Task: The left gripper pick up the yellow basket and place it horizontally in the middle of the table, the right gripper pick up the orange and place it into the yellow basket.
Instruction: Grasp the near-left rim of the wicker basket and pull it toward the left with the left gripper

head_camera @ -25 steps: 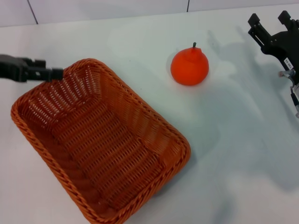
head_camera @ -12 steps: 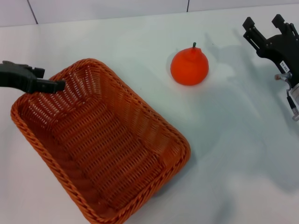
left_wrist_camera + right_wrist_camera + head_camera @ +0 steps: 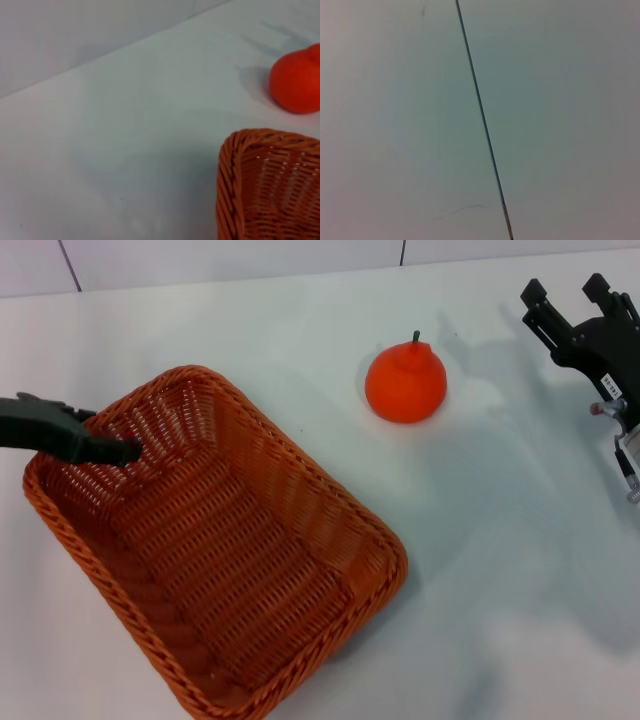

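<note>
- The basket [image 3: 215, 545], a rectangular wicker piece of orange-brown weave with a braided rim, sits on the white table [image 3: 500, 590] at the lower left of the head view. It lies askew, its long axis running from about 10 o'clock to 4 o'clock.
- The basket holds nothing.
- The left pincer [image 3: 115, 448] reaches in from the 9 o'clock edge. Its dark tip lies over the basket's far-left corner, just inside the rim. Its fingers are apart.
- The left wrist view shows one rounded corner of the basket [image 3: 270, 185], with the orange [image 3: 297, 80] beyond it on bare table [image 3: 125, 125].
- The orange [image 3: 405, 382] rests upright on the table at about 1 o'clock from the basket, apart from it, with its short dark stem pointing up.
- The right pincer [image 3: 567, 288] hangs at the 2 o'clock corner of the head view, well apart from the orange. Its two black fingers stand spread, with nothing between them. A small white label [image 3: 612, 383] shows on its body.
</note>
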`<state>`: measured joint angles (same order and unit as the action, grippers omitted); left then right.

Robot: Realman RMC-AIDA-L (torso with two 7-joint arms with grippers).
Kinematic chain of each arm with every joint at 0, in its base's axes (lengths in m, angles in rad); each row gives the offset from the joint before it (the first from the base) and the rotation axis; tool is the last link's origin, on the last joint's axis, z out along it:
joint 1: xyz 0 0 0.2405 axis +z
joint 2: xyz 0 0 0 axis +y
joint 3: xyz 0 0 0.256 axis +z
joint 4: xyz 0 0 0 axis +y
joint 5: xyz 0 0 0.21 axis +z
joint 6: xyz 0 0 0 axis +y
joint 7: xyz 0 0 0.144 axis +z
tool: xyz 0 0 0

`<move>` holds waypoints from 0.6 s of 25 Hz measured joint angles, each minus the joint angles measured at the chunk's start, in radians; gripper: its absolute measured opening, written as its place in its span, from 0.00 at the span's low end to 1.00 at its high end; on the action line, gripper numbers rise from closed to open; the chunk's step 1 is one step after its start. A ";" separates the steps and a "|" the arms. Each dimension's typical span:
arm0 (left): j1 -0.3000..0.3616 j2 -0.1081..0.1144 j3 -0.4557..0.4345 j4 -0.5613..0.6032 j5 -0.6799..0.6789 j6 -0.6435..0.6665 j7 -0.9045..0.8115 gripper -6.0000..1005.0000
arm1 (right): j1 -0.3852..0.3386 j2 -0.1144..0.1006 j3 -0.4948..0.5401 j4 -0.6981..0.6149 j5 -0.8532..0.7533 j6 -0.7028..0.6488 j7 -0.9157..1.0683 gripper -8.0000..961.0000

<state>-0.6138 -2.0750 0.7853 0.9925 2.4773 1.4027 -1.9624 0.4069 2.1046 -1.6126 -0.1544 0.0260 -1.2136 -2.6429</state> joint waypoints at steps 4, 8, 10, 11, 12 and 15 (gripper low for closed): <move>0.001 -0.009 0.003 0.002 0.009 -0.010 -0.002 0.82 | -0.001 0.000 0.000 0.002 0.000 -0.001 0.000 0.95; 0.001 -0.012 0.000 0.002 0.010 -0.011 -0.005 0.82 | 0.000 0.000 0.000 0.002 0.000 -0.002 0.000 0.95; 0.003 -0.013 -0.002 0.003 0.010 -0.011 -0.011 0.78 | 0.000 -0.001 0.000 0.002 0.000 -0.002 0.000 0.95; 0.004 -0.013 -0.003 0.003 0.010 -0.011 -0.013 0.77 | 0.000 -0.001 0.000 0.003 0.000 -0.002 0.000 0.95; 0.005 -0.013 -0.003 0.003 0.010 -0.011 -0.014 0.75 | -0.001 -0.001 0.000 0.003 0.000 -0.001 0.000 0.95; 0.009 -0.012 -0.002 0.006 0.010 -0.005 -0.013 0.70 | -0.001 -0.001 0.000 0.003 0.000 0.001 0.000 0.95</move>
<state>-0.6048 -2.0874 0.7834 0.9983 2.4873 1.3975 -1.9756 0.4058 2.1031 -1.6121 -0.1518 0.0261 -1.2125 -2.6430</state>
